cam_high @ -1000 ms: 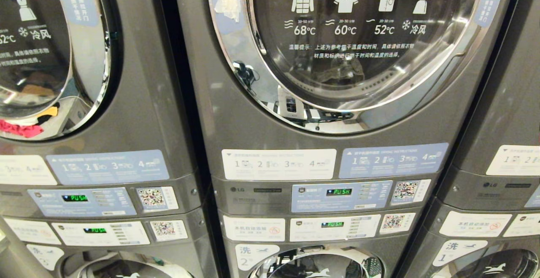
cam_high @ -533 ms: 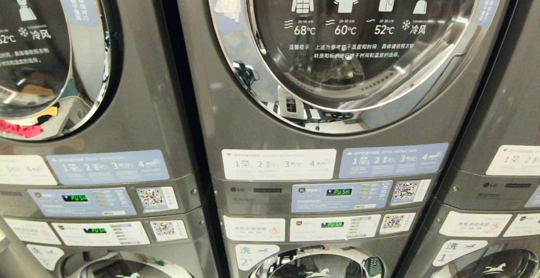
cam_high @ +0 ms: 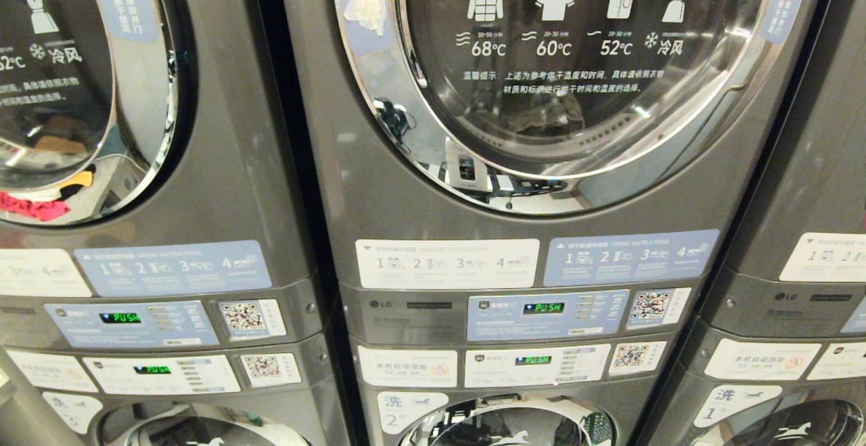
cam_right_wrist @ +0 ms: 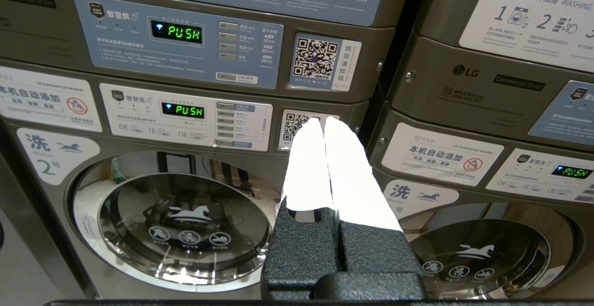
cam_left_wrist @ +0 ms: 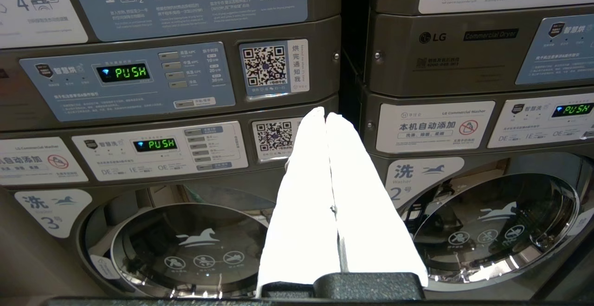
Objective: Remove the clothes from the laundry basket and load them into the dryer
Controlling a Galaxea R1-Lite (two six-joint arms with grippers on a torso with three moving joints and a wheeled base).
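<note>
Dryer door (cam_high: 575,60) closed, washers (cam_left_wrist: 185,245) below.

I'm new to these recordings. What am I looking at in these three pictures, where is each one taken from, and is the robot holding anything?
You are seeing a two-armed robot on wheels, parked in front of stacked laundry machines. The wide picture comes from a camera on its head: it faces the middle dryer, whose round glass door is closed, with control panels showing PUSH below. Neither arm shows there. The other two pictures come from cameras on the wrists, looking along the fingers. The two white prongs pressed together are the left gripper and the right gripper. Both are shut and hold nothing, pointing at the lower panels and the washer doors. No laundry basket shows in any view; a bit of red cloth appears in the left-hand door's rim, perhaps a reflection.
</note>
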